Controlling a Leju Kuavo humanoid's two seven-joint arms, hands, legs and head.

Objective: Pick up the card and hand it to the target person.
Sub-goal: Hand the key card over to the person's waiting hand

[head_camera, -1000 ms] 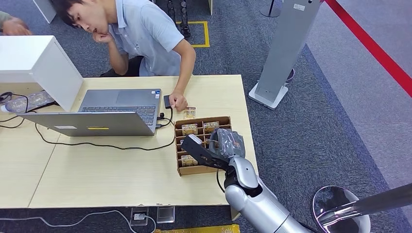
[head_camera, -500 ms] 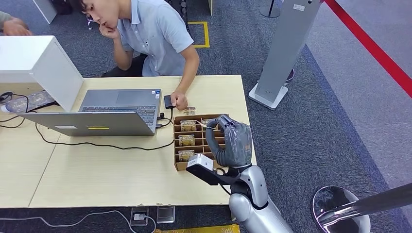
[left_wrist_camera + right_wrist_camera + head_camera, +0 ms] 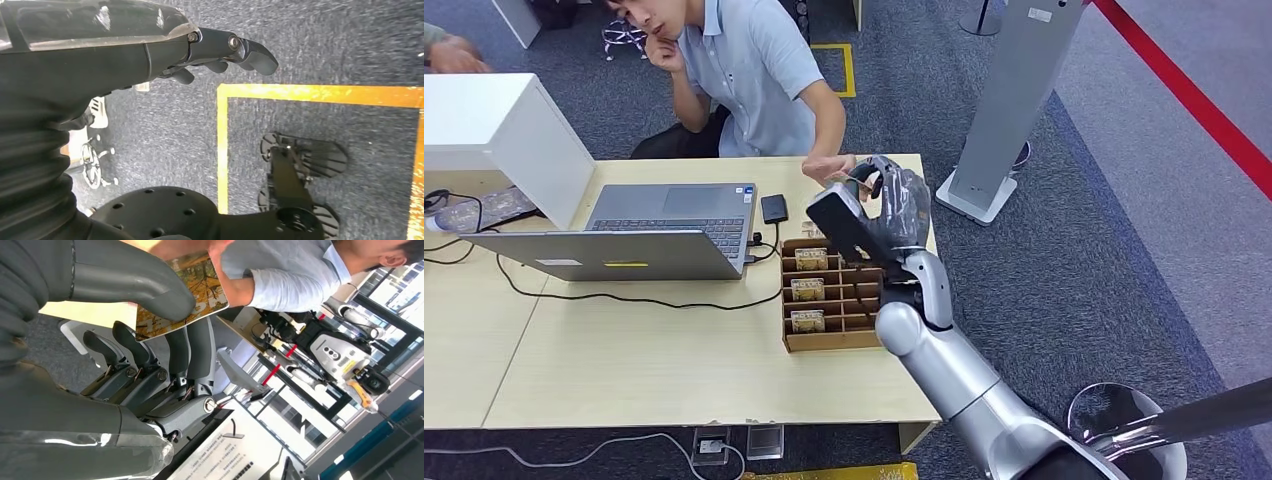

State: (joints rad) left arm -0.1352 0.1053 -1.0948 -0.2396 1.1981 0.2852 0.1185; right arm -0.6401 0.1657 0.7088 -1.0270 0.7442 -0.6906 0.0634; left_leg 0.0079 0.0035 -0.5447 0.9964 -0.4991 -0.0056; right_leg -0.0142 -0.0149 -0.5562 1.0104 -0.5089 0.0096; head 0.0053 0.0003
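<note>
Card-wise, we saw a thin rectangular card printed in yellow, brown and green (image 3: 182,292) with a pale edge, pinched between the thumb and fingers of our grey right hand (image 3: 892,205), raised over the far part of the light wooden table (image 3: 644,360). The seated person's hand (image 3: 829,167) touched the card's far end. Below stood the brown cardboard divided box (image 3: 829,300) holding similar cards. Our dark left hand (image 3: 150,55) hung over grey carpet, fingers loosely curled around nothing.
</note>
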